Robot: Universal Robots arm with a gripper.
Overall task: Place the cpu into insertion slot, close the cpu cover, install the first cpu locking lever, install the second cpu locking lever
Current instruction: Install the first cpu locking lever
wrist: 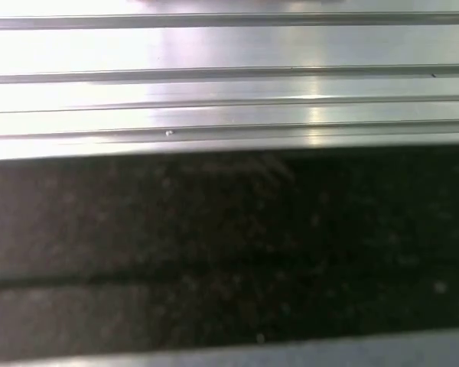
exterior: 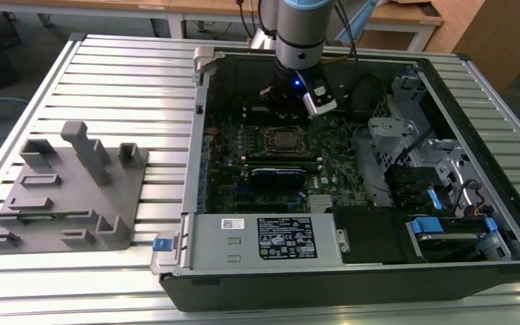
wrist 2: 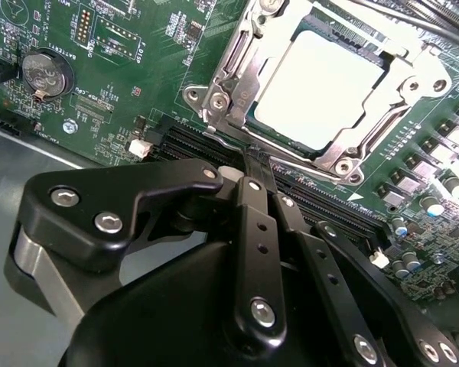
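Arm down inside the computer case (exterior: 332,291), fingers (wrist 2: 256,222) closed up tight right at the insertion slot (exterior: 269,140)!

The slatted worktop (exterior: 116,74) carried the open case, and the green motherboard (wrist 2: 122,99) spread out all around the slot. The gripper (wrist 2: 254,157) hung at the slot's rim with its black fingers pressed together, tips against the near edge; whether they pinched anything there, I couldn't tell. The silver cpu cover (wrist 2: 241,73) lay flat over the slot, and the pale cpu (wrist 2: 325,88) sat inside it, showing through the cover's square cut-out.
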